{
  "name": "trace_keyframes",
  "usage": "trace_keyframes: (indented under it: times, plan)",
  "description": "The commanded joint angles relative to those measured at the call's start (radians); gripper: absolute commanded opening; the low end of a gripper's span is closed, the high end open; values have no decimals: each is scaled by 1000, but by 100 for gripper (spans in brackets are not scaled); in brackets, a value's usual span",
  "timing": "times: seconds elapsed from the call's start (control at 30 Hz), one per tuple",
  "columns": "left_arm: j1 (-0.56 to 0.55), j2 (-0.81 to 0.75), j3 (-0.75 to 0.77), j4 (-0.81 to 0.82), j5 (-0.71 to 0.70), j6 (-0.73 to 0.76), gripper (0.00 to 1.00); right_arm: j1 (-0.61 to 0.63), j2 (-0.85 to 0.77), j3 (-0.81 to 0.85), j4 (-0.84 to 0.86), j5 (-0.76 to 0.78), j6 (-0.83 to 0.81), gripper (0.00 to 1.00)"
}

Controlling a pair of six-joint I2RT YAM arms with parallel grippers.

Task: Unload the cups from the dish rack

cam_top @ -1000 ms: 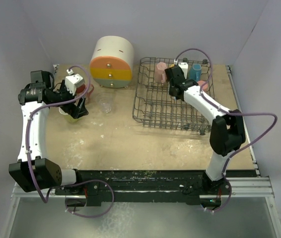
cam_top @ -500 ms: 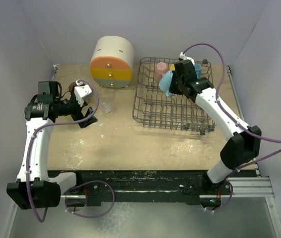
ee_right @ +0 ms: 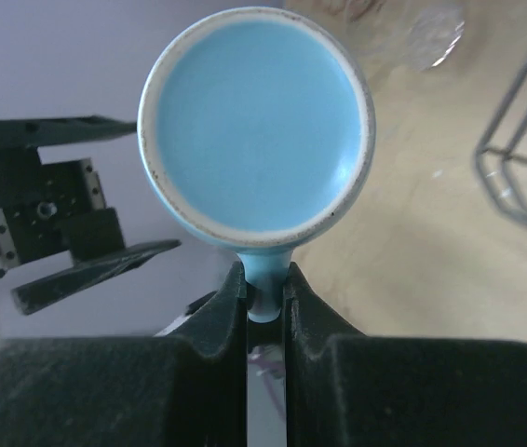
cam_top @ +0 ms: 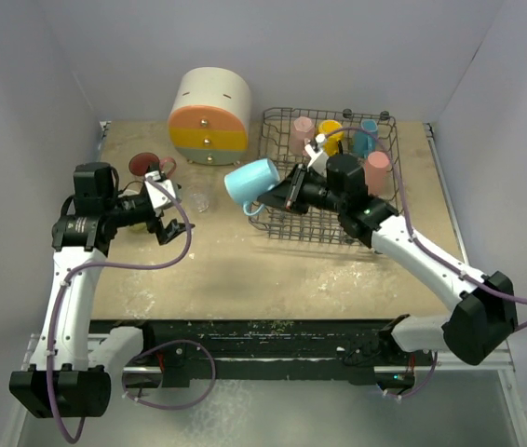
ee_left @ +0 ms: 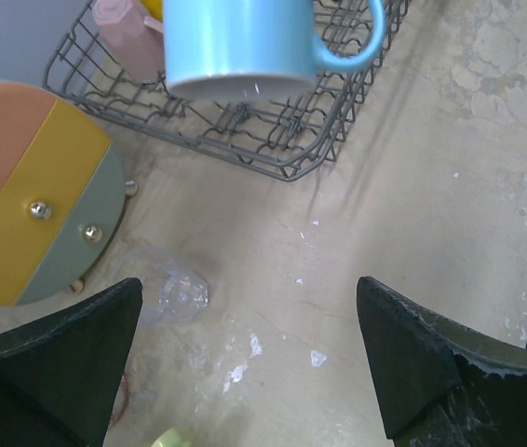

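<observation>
Blue mug: up in the air and tipped on its side, hanging right at the left rim of the rack. It's not touching anything but the fingers.
Right end effector: clamped tight on the mug's handle. The wrist cam shows both fingers pinching it.
In the rack: pink cup, yellow cup and teal cup along the far side, with a salmon cup near the right side.
Glass: clear, sitting on the surface between the rack and the left arm, just in front of the cabinet.
Left end effector: spread wide with nothing in it, hovering over the left part of the surface and well apart from the mug.
Surface: beige board, kinda scuffed, with white flecks and crumbs all over. There's a black strip along the near edge where the arms bolt on.
Walls: plain pale lavender-grey, boxing the surface in on the left, back and right.
</observation>
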Motion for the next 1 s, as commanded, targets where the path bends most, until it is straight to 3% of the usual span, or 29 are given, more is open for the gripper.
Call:
trace_keyframes:
  times: [0.0, 0.43, 0.6, 0.8, 0.97]
  plan:
    - [-5, -64, -44, 130, 89, 7, 99, 38, -52, -131, 550, -193, 316, 0]
    - [-5, -117, 3, 172, 187, -78, 82, 237, 23, -306, 1114, -120, 639, 0]
    - [-6, -130, 61, 170, 228, -123, 76, 271, 31, -311, 1146, -96, 650, 0]
    - [-6, -119, 143, 13, 265, -29, 72, 272, 1, -332, 1139, -83, 647, 0]
    - [-5, -124, 117, 42, 264, -46, 62, 289, -2, -334, 1190, -67, 677, 0]
